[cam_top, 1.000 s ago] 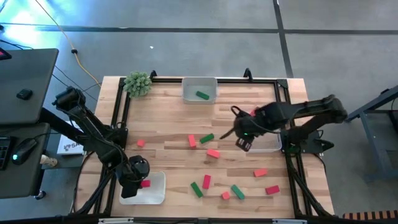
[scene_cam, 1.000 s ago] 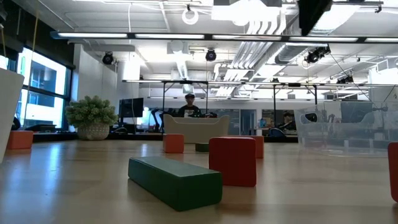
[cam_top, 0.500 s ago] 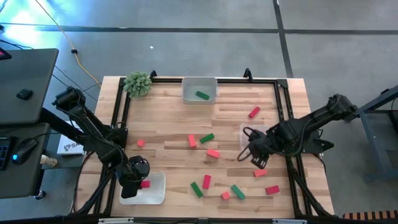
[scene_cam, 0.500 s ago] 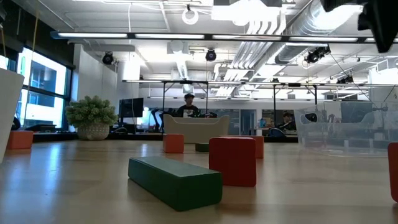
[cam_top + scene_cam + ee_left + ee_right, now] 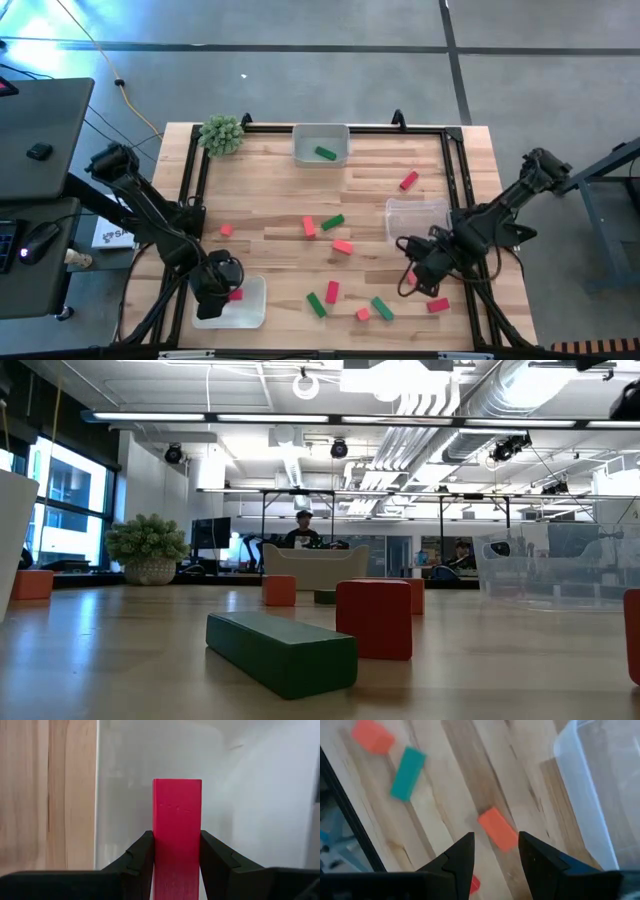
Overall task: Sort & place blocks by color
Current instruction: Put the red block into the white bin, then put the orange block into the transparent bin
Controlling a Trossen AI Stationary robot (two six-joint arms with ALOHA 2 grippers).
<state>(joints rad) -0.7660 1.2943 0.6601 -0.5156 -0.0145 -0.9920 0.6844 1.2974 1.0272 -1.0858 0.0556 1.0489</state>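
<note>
At about seven o'clock on the desk point(image 5: 270, 215), the left gripper point(image 5: 222, 290) has its jaws squeezed on a red block point(image 5: 176, 835) over a white tray point(image 5: 252, 312). At four o'clock, the right gripper point(image 5: 412, 274) holds its jaws apart, empty, above an orange block point(image 5: 497, 829). More blocks point(image 5: 335, 222) lie in the middle.

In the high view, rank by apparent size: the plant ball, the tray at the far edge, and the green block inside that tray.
1. Tray at the far edge, largest.
2. Plant ball, clearly smaller than the tray.
3. Green block in that tray, by far the smallest.
</note>
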